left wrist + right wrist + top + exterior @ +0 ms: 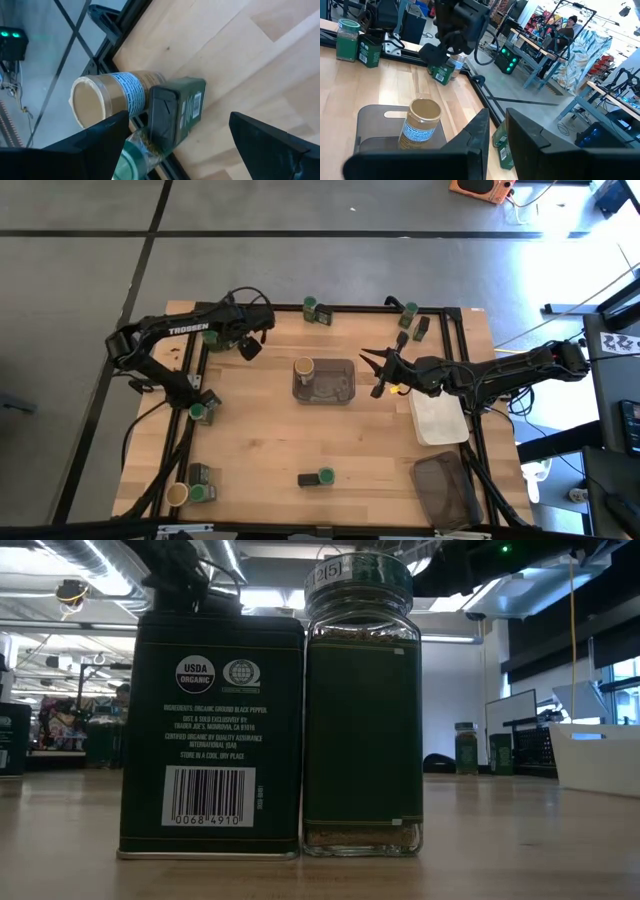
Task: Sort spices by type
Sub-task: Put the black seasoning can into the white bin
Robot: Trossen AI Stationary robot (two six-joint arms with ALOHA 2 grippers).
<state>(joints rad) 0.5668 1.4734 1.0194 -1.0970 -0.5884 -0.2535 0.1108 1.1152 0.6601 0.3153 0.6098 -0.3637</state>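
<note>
A round tan-lidded spice jar with a blue-and-white label (304, 367) stands upright in the far-left corner of a translucent grey rectangular tray (336, 383) at the middle of the light wooden table (260, 440). Other spices sit around the rim: a green-lidded jar beside a dark rectangular tin (311, 478) near the front edge, a tan-lidded jar, green jar and tin clustered at the front-left corner (190, 492), and pairs along the far edge (316, 310). In the low view the front tin (210, 735) reads "USDA ORGANIC", "Organic Ground Black Pepper", with a barcode, touching a square glass jar of brown spice (362, 710). The left gripper (248, 343) hovers near the far-left corner, its arm marked "TROSSEN", fingers spread wide and empty. The right gripper (383, 370) reaches from the right, just beside the grey tray, fingers slightly apart, holding nothing. A white tray (438, 418) and a dark tray (446, 490) lie along the right edge; the table's middle front holds a jar and a tin.
</note>
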